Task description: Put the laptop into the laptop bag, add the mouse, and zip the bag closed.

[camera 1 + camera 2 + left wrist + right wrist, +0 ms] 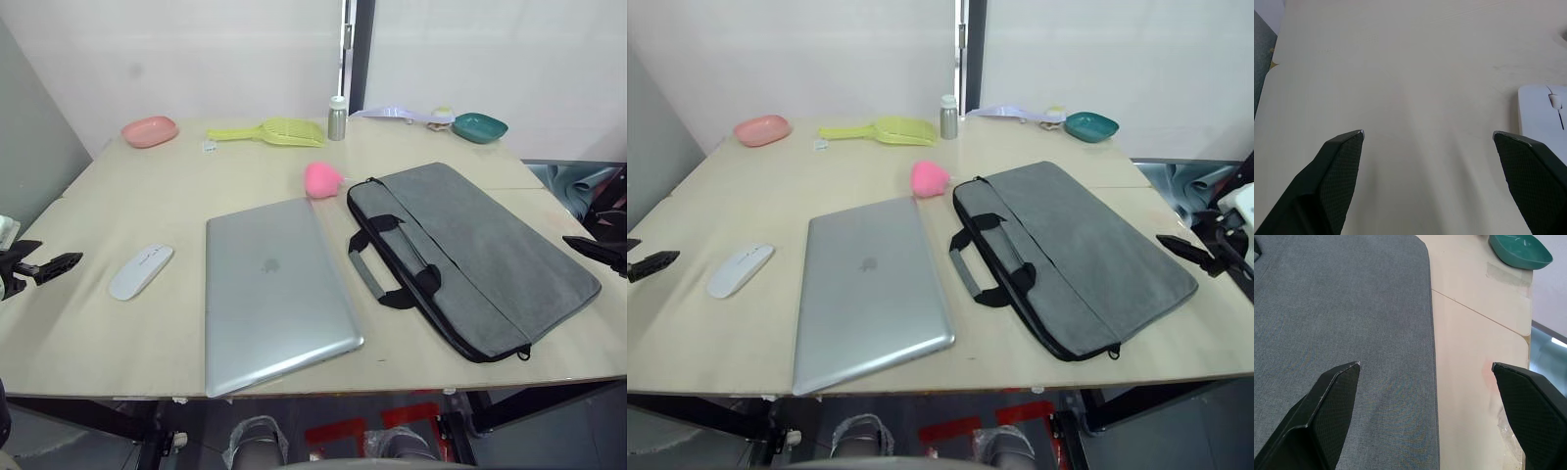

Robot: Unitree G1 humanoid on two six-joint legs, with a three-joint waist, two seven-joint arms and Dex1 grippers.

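The closed silver laptop [274,289] lies flat at the table's front middle. Right of it lies the grey laptop bag [470,255], flat, its black handles [392,259] facing the laptop. The white mouse [141,271] rests left of the laptop. My left gripper [59,253] hovers at the table's left edge, open and empty, with the mouse [1542,112] just beside one finger. My right gripper [1185,247] hangs open over the bag's right edge, above grey fabric [1342,308] and bare table, holding nothing.
A pink lump [322,180] sits between the laptop's far corner and the bag. Along the far edge stand a pink bowl [149,130], a yellow scoop [269,130], a small bottle [337,118] and a teal bowl [479,127].
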